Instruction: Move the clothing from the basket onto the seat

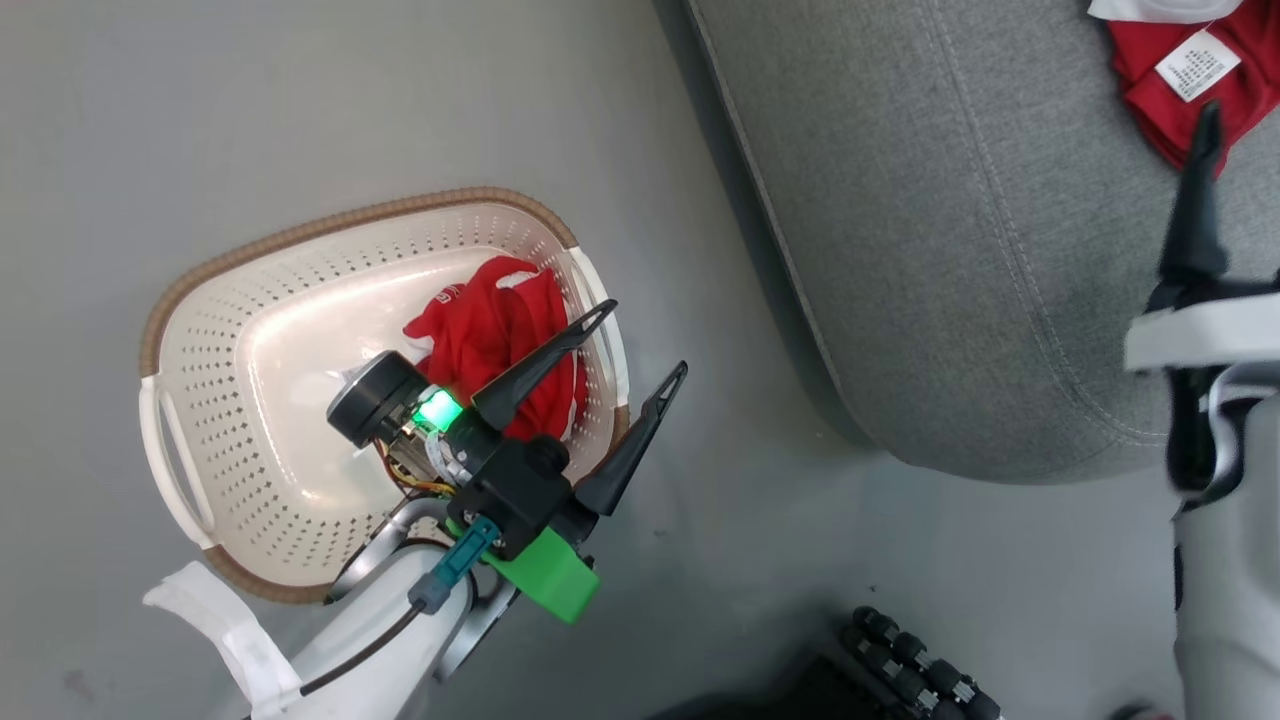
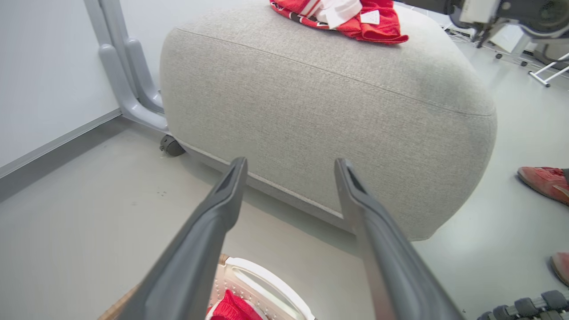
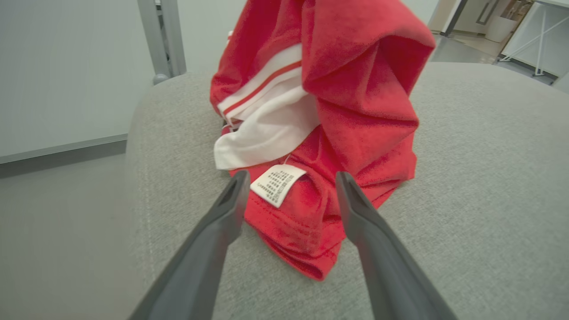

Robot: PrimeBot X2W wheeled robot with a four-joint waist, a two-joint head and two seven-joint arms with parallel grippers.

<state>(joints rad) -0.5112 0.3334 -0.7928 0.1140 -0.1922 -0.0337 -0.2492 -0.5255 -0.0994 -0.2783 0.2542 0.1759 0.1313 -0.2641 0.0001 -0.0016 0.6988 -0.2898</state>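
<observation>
Clothing is split — one piece on the seat, hem between the spread, empty fingers of the right pincer; the other piece in the basket below the left pincer, equally spread. Withdrawing low could snag that hem.

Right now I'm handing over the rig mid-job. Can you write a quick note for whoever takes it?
The left tool is open and empty, above the basket edge.
The right tool is open, its fingers either side of the first red garment, which lies on the seat.
Done: one garment moved.
Left: the second red garment, in the basket.
</observation>
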